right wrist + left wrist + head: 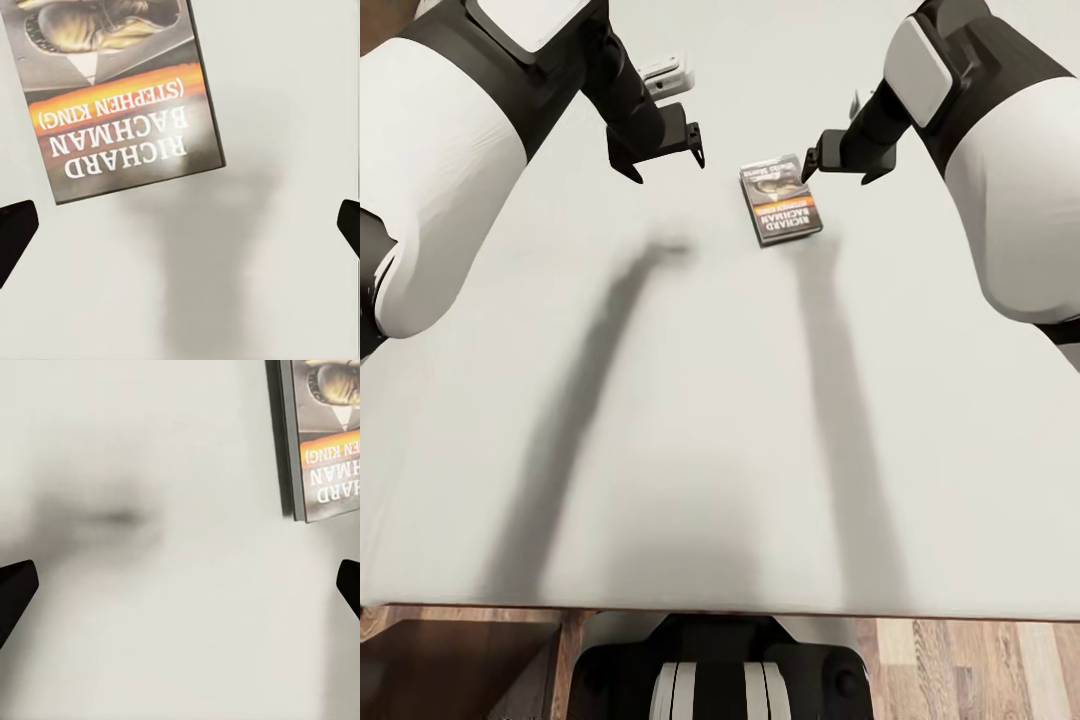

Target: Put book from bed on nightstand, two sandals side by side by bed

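Book lies flat on the bed (not yet grasped), right claw spread just above it, left claw spread nearby; transfer and sandals outstanding.

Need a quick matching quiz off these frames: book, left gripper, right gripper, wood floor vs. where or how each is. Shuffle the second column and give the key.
1. book
2. left gripper
3. right gripper
4. wood floor

A. open, hovering beside the book over bare mattress
B. flat on the mattress
C. open, at the book's far corner
D. past the bed's near edge

Pairs: 1-B, 2-A, 3-C, 4-D
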You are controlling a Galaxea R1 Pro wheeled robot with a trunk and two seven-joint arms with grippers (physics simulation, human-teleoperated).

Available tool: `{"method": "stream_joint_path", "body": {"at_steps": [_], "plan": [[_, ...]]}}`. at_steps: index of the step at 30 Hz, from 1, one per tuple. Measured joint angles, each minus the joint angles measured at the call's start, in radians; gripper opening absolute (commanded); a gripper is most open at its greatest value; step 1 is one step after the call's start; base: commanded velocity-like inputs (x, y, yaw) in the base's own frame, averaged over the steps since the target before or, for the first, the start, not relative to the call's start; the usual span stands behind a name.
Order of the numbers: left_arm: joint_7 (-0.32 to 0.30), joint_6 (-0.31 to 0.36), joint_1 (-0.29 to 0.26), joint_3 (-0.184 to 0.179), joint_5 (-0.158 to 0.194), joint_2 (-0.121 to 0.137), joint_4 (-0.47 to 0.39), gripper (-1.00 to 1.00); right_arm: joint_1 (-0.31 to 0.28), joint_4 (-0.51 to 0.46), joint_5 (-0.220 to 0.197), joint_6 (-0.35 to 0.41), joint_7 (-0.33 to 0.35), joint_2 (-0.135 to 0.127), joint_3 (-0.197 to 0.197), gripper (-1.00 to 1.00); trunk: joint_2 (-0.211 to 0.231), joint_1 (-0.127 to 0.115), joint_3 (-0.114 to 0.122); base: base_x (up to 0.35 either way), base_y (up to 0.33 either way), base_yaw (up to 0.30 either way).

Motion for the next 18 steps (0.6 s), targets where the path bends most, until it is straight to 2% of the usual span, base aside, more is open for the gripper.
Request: {"method": "stream_joint_path", "body": {"at_steps": [18], "plan": [[0.0,0.0,0.0,-0.001,-0.002,-0.001,-0.001,1.0,-0.027,-0.002,0.012,0.0,-0.001,-0.029,0.0,1.0,0.0,0.0,-0.029,0.0,0.0,0.0]]}}
